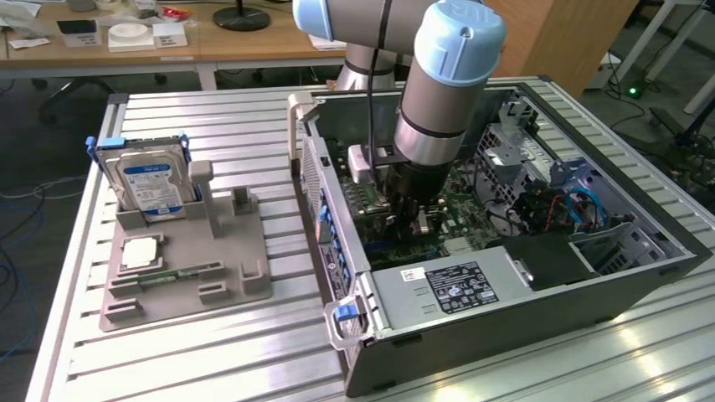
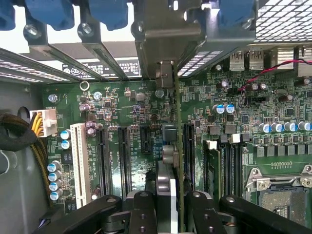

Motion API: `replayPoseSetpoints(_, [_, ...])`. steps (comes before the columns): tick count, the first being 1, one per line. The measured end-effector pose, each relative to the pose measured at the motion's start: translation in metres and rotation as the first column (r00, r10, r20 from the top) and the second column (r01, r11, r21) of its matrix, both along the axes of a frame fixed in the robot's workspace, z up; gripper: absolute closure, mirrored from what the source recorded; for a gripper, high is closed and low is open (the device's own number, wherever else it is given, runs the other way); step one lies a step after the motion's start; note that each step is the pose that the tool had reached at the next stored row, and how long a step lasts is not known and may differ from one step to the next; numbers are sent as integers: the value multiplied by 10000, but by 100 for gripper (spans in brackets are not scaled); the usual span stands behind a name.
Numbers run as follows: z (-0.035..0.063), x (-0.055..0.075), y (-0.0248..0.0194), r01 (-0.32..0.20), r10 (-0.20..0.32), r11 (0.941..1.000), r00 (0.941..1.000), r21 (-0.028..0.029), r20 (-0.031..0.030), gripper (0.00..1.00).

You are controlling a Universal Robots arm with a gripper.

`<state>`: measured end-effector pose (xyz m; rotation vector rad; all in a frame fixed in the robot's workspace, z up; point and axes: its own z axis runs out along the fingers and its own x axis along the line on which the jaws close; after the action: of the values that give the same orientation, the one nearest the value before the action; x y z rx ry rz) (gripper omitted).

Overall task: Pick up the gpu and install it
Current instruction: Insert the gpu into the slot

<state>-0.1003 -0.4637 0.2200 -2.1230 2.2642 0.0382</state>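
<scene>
Tool (image 1: 409, 219) down inside the open computer case (image 1: 581, 289), fingers opening to let go of the gpu (image 2: 177, 146) — the wrist view shows the thin card edge-on, between the black fingers (image 2: 142, 209) and standing upright over the green motherboard (image 2: 122, 105). Card runs toward the case's rear slot brackets, its metal bracket end (image 2: 165, 73) up against them; lower edge sits at a black expansion slot, just beside the neighbouring slot (image 2: 187, 151). Whether it is fully seated cannot be told. Outside the case, on the slatted worktop (image 1: 213, 360), a grey parts holder (image 1: 184, 268) carries the hard drive (image 1: 151, 184) standing upright — a narrow green memory stick (image 1: 179, 273) stands on its long edge nearer the holder's front edge.
</scene>
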Motion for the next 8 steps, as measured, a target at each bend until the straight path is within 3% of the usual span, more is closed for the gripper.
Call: replayPoseSetpoints(8, [-2, 0, -10, 1, -1, 10000, 10000, -1, 0, 72])
